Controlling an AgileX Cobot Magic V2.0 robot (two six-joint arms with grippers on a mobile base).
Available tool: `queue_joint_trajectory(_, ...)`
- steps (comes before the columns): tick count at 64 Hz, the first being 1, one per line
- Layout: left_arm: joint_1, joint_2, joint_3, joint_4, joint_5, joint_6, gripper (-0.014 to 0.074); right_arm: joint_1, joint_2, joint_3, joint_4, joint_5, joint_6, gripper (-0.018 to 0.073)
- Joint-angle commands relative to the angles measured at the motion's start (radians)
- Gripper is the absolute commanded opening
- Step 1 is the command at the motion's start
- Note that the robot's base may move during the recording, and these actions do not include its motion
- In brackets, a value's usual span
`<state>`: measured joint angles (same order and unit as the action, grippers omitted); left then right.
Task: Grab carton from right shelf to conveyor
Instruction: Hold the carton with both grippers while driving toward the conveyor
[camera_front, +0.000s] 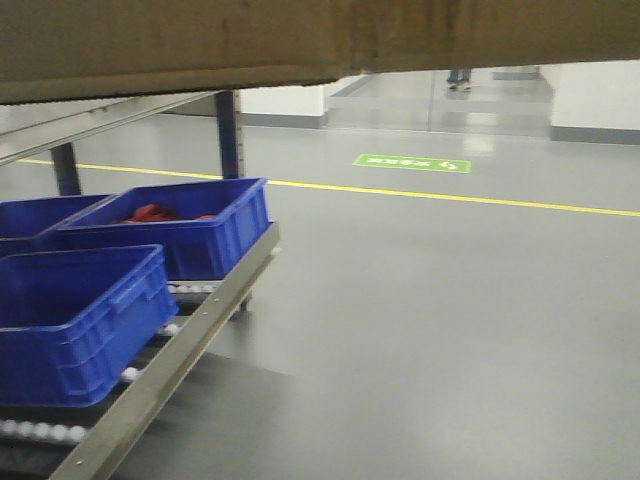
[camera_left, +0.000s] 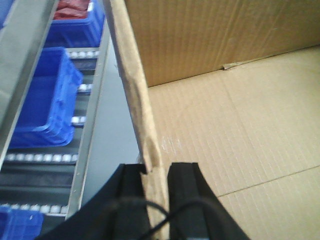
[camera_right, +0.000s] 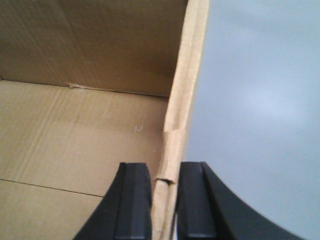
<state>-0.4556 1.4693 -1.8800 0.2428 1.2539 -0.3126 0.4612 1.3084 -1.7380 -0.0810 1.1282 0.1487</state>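
On the carton's (camera_front: 200, 40) two opposite side walls, each tool bites the top edge: the left tool (camera_left: 159, 186) is clamped on one wall, the right tool (camera_right: 164, 186) on the other. The carton hangs lifted and open, with nothing visible inside. It likely carries light, but its corrugated walls are soft and crease at the pinch, so even pull matters. Below the carton, the left shelf (camera_front: 170, 372) holds blue bins: the near bin (camera_front: 80, 320) looks empty, while a farther bin (camera_front: 200, 240) has red items (camera_front: 150, 212).

Warehouse or factory hall: grey floor (camera_front: 450, 320), yellow lane line (camera_front: 452, 198), roller rack (camera_front: 190, 342), blue bins (camera_front: 80, 320)
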Motion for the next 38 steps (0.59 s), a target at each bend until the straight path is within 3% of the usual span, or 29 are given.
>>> queue_joint_trajectory(1,-0.011,-0.017,-0.003,-0.020,-0.033,0.010,-0.0017,-0.001,-0.012,-0.003,0.006,-0.060,-0.015,-0.0067)
queue_joint_trajectory(38,-0.011,-0.017,-0.003,-0.020,-0.033,0.010,-0.0017,-0.001,-0.012,-0.003,0.006,-0.060,-0.015,-0.0067)
